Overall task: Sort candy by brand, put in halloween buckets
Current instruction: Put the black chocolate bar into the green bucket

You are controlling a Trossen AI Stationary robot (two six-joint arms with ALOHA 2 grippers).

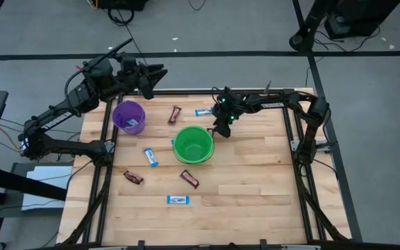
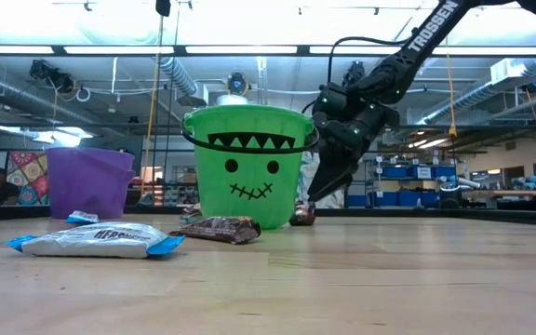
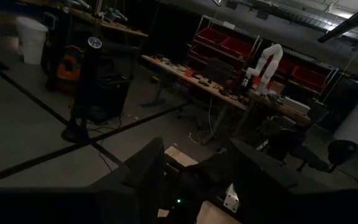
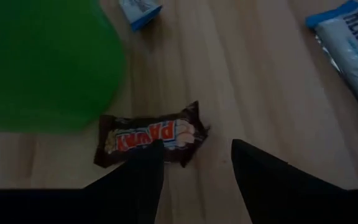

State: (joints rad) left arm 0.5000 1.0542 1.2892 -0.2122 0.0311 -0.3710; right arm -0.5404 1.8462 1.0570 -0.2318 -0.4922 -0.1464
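My right gripper (image 4: 196, 144) is open and slants down just right of the green bucket (image 1: 194, 144), its tips a little above a brown candy bar (image 4: 145, 138) that lies flat on the wood against the bucket's foot (image 2: 302, 215). One finger (image 4: 143, 168) stands over the bar's middle and the other over bare wood. My left gripper (image 1: 153, 73) is open and held high and level beyond the purple bucket (image 1: 128, 117), which has a blue wrapper inside. More candy lies flat on the table: blue bars (image 1: 203, 112) (image 1: 151, 157) (image 1: 178, 200) and brown bars (image 1: 175, 114) (image 1: 132, 178) (image 1: 189, 178).
A blue-and-white bar (image 2: 96, 240) and a brown one (image 2: 220, 229) lie near the table's front in the low view. The table's black frame rails (image 1: 292, 118) run along its edges. Bare wood lies to the right of the green bucket.
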